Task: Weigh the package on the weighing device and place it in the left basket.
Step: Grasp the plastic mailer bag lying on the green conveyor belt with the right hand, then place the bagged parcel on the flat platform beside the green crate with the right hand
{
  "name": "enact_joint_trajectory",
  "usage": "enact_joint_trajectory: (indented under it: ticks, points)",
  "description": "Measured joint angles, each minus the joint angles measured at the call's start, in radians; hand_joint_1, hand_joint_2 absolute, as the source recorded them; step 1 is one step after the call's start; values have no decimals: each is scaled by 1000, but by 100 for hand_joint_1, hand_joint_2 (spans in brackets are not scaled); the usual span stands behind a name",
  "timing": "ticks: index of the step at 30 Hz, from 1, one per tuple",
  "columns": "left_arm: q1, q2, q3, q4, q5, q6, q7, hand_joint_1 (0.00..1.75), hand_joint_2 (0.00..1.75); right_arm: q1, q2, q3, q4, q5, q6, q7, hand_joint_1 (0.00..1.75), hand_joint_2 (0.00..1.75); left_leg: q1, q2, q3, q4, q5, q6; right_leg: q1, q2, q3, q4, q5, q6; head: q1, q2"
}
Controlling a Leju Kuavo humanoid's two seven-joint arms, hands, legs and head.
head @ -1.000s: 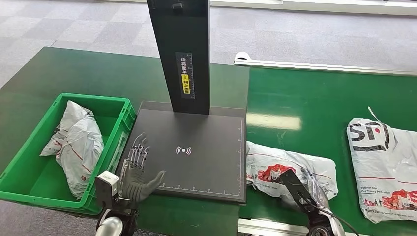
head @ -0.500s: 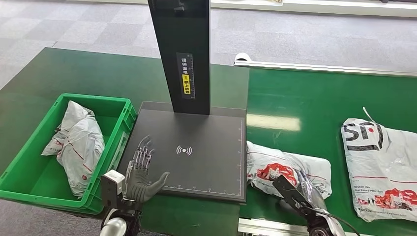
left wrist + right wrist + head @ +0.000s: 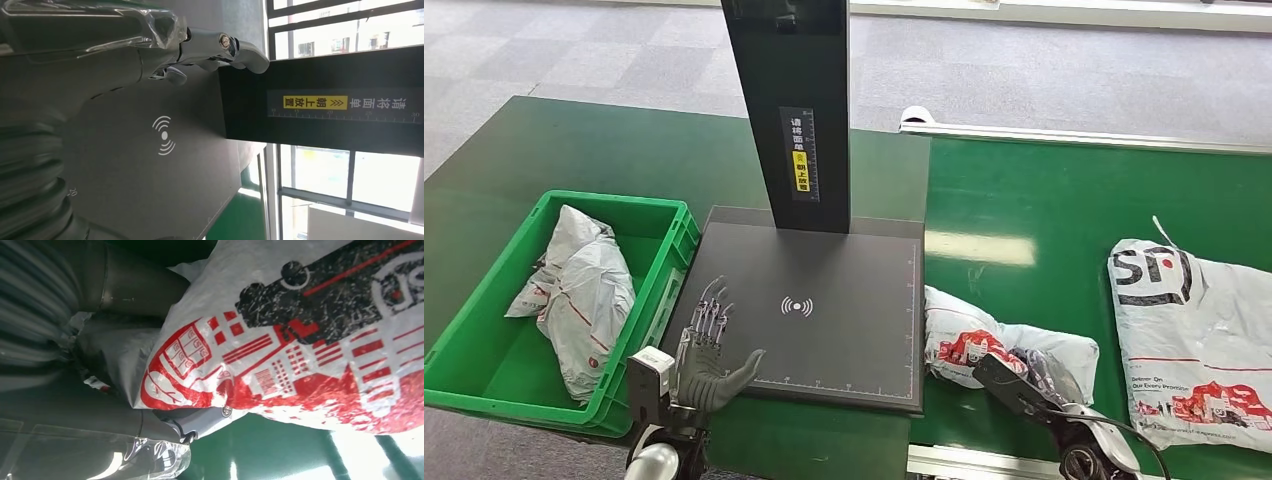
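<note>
The right hand (image 3: 1049, 385) is down on the package (image 3: 1004, 350), a crumpled white mailer bag with red and black print lying on the green worktop (image 3: 1044, 200) just off the scale's three o'clock edge. In the right wrist view the thick thumb (image 3: 135, 285) lies on one side of the bag (image 3: 300, 340) and a darker finger (image 3: 200, 420) is tucked under the other, so the hand has the plastic pinched between them; the bag rests on the green surface, not lifted as far as I can see.

The weighing device (image 3: 824, 310) is a flat black plate with a white wireless symbol near its middle and a tall black post (image 3: 789, 110) rising from its twelve o'clock edge, with a small yellow label on it. The left hand (image 3: 709, 350) hovers over the plate's seven o'clock corner, fingers spread and pointing toward the post, holding nothing; the left wrist view shows its fingers (image 3: 220, 45) out above the dark plate (image 3: 150, 165).

At nine o'clock from the scale, touching its side, sits the green basket (image 3: 484, 375), with white mailer bags (image 3: 579, 290) already heaped inside. Well off at three o'clock on the worktop lies another large white bag (image 3: 1204, 330) with black lettering.
</note>
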Motion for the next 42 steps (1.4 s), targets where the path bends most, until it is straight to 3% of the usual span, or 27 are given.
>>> enact_joint_trajectory:
  ticks: [15,16,20,27,36,40,42]
  points:
    - [0,11,-8,8,4,12,-10,0,175,-24,-56,81,7,-36,31,-7,175,175,0,0,0,0,0,0,0,0,0,0,0,0,0,0]
    - [2,13,-8,8,5,17,-15,0,175,-25,-64,89,-4,-46,-2,-31,175,175,0,0,0,0,0,0,0,0,0,0,0,0,0,0]
    - [21,23,-5,-2,-3,45,-54,0,175,-20,-101,58,-185,-21,-318,-183,175,175,0,0,-2,0,0,0,-1,0,-2,0,0,0,0,0]
    - [21,24,0,-4,-10,41,-61,0,175,-10,-65,-92,-461,21,-601,-328,175,175,-1,-1,-2,0,0,0,-1,-1,-2,0,0,0,0,0]
    - [9,23,0,-4,-6,39,-62,0,175,-9,-25,-138,-596,-34,-681,-431,175,175,0,-1,-2,0,0,0,-1,-1,-2,0,0,0,0,0]
    - [3,23,0,-4,11,34,-63,0,175,-17,-18,-109,-614,-45,-676,-465,175,175,0,-1,-3,0,0,0,-1,-1,-2,0,0,0,0,0]
    - [-3,23,0,-3,14,33,-63,0,175,-39,-17,-81,-616,-57,-629,-469,175,175,0,0,-3,0,0,0,-1,0,-2,0,0,0,0,0]
